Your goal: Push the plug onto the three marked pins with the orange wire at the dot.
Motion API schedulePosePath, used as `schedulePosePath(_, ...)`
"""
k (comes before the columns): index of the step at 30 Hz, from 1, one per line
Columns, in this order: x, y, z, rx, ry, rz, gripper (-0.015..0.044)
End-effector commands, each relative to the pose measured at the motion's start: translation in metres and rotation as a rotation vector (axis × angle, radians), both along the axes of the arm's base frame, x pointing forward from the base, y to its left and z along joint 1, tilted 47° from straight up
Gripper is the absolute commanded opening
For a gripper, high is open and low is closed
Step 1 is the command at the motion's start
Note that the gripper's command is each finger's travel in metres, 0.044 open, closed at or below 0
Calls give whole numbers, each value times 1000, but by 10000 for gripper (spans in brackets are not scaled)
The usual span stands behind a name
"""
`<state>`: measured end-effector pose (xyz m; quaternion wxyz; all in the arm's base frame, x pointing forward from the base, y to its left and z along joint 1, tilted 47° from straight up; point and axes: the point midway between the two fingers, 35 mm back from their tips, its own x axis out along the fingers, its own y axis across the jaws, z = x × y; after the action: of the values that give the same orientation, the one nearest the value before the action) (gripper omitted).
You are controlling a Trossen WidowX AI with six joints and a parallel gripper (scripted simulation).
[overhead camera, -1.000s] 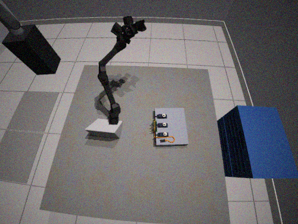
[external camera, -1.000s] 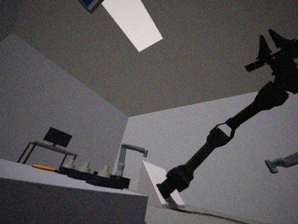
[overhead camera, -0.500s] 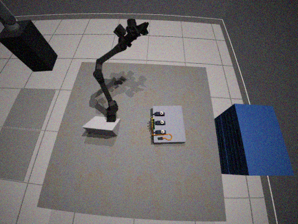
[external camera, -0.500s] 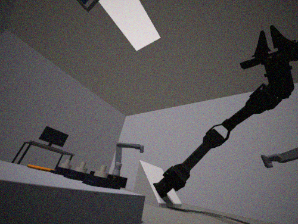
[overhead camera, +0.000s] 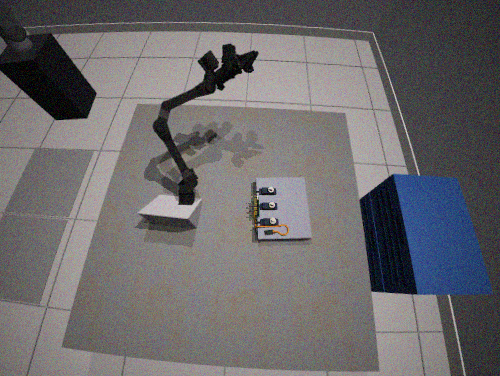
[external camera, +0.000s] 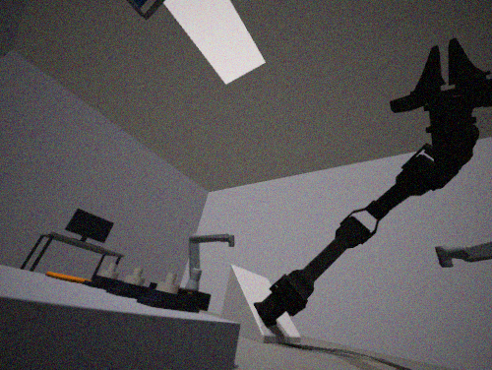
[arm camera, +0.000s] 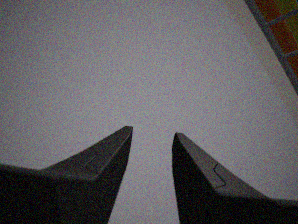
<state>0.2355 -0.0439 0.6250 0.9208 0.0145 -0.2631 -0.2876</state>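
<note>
The pale holder (overhead camera: 295, 197) (external camera: 123, 335) carries three dark servos with light round tops. The orange lead (overhead camera: 287, 229) (external camera: 66, 277) loops at the holder's lower end in the top view. Its small dark plug (overhead camera: 269, 232) lies on the holder inside that loop. The thin pins (overhead camera: 249, 210) stick out from the holder's left edge; their marked band and dot are too small to make out. My gripper (overhead camera: 253, 60) (external camera: 445, 44) (arm camera: 152, 136) is high above and away from the holder, fingers partly apart, pointing upward, with nothing between them. The wire holes are not visible.
The arm's white wedge-shaped base (overhead camera: 167, 207) (external camera: 251, 290) stands left of the holder in the top view. A large blue block (overhead camera: 445, 235) is at the right and a tall black block (overhead camera: 50, 75) at the upper left. A coloured grid panel (arm camera: 277, 20) shows in the wrist view's corner.
</note>
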Motion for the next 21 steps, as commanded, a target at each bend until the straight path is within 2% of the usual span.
schedulePosePath(1, 5, 2, -10, -21, 10, 29, 115)
schedulePosePath(21, 48, 20, -86, -109, 138, 196, 115)
